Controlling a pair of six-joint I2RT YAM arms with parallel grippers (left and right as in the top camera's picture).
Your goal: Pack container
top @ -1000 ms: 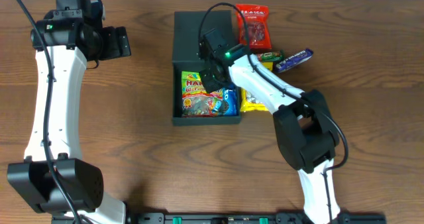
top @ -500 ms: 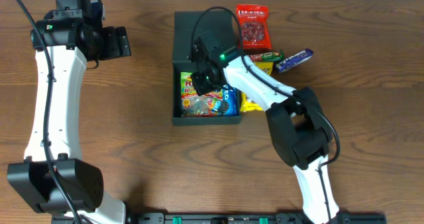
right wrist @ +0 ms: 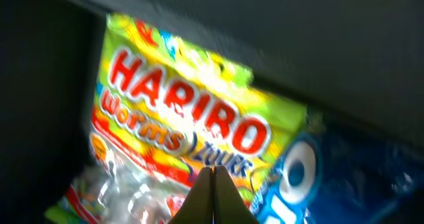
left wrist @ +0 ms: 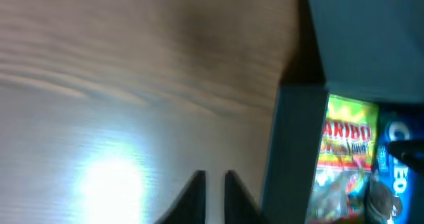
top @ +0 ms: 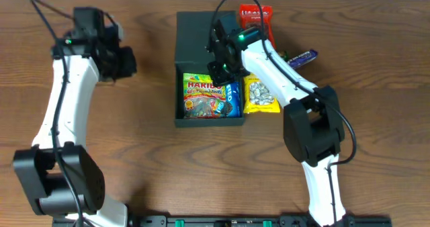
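Note:
The container (top: pixel 201 35) is a dark box lying open mid-table, its flap lid folded flat toward the far side. A Haribo packet (top: pixel 201 96) and a blue Oreo packet (top: pixel 232 99) lie inside it. My right gripper (top: pixel 219 68) hovers over the box's far end, shut and empty. In the right wrist view its tips (right wrist: pixel 213 183) sit above the Haribo packet (right wrist: pixel 179 118), with the Oreo packet (right wrist: pixel 318 177) beside it. My left gripper (top: pixel 131 60) is left of the box, shut on nothing. Its tips (left wrist: pixel 213 184) stand over bare wood near the box wall (left wrist: pixel 291 151).
A yellow snack packet (top: pixel 261 96) lies on the table against the box's right side. A red packet (top: pixel 254 13) sits at the far edge, and a blue bar (top: pixel 304 56) lies right of my right arm.
My left arm has swung right toward the box and its gripper has shut. My right gripper has drawn back from over the packets to the box's far end, uncovering the yellow packet.

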